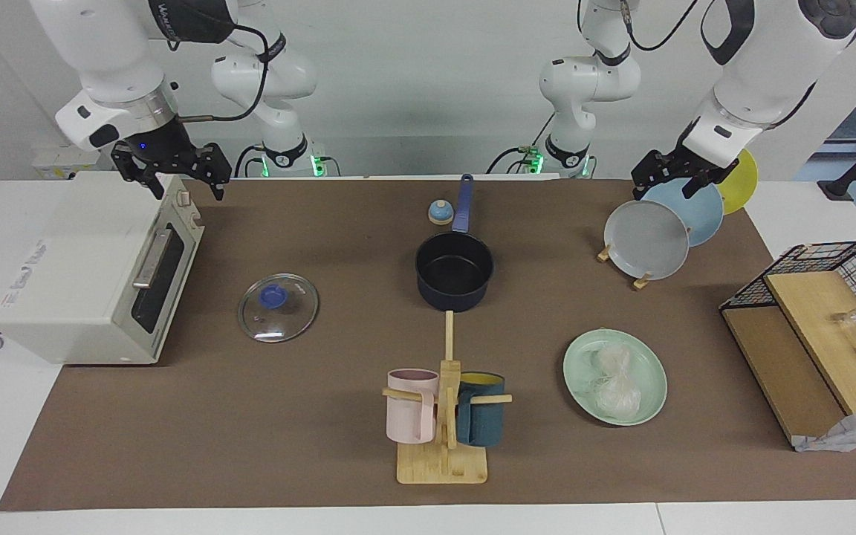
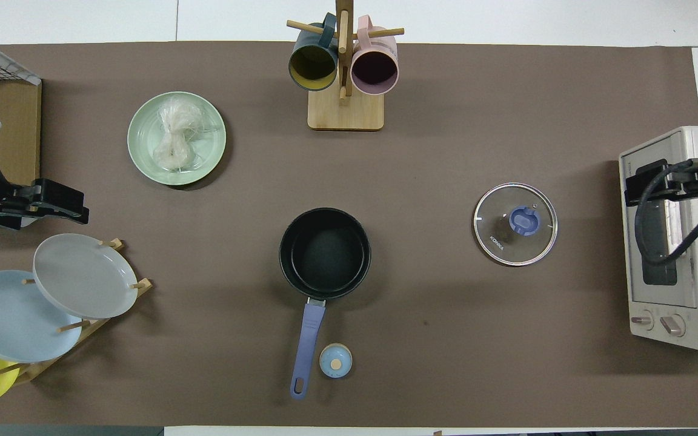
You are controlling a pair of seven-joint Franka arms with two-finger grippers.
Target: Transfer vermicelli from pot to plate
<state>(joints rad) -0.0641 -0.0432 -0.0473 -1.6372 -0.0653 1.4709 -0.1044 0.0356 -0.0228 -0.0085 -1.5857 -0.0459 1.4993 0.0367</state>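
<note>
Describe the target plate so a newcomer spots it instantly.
Start at the wooden mug stand on the table edge farthest from the robots, then look toward the left arm's end. The plate lies flat there, mint green, holding the vermicelli; the other plates stand in a rack.
</note>
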